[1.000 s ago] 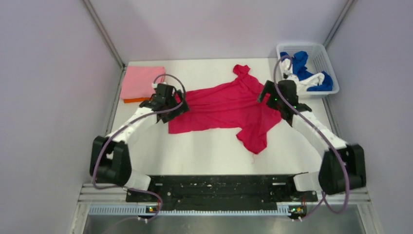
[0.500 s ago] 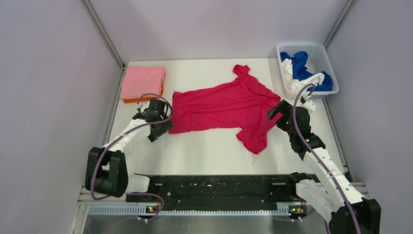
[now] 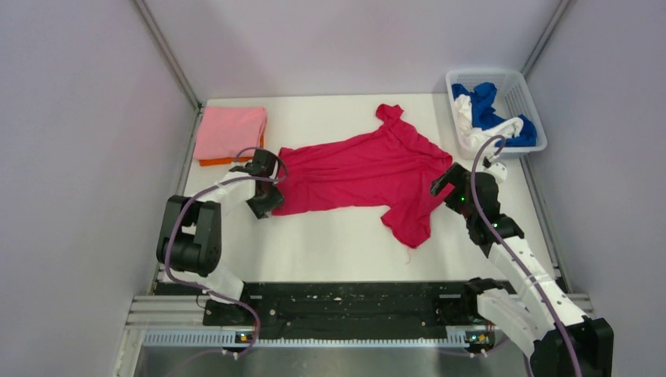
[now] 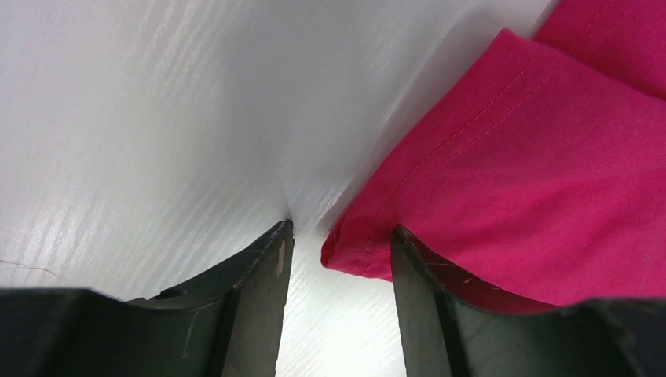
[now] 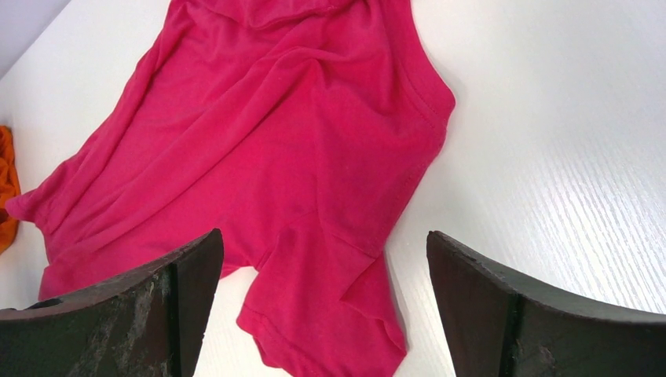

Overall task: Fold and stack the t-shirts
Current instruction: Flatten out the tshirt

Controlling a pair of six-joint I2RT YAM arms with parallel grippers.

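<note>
A crimson-pink t-shirt (image 3: 361, 173) lies spread across the middle of the table, its sleeves toward the right. My left gripper (image 3: 265, 200) is low at the shirt's near-left hem corner. In the left wrist view the jaws (image 4: 342, 236) stand partly apart, with the corner of the crimson shirt (image 4: 534, 173) poking into the gap and one finger resting over the cloth. My right gripper (image 3: 444, 182) hovers wide open by the shirt's near sleeve. That sleeve (image 5: 330, 306) lies below and between its fingers (image 5: 326, 243), untouched.
A folded light pink t-shirt (image 3: 230, 132) lies on an orange one (image 3: 212, 162) at the back left. The white mesh basket (image 3: 520, 78) at the back right holds a blue shirt (image 3: 487, 102) and a white one (image 3: 471, 129). Walls close in both sides.
My left gripper has slid toward me along the shirt's left edge to its hem corner, and its jaws have narrowed. My right gripper has drawn back off the shirt's right side.
</note>
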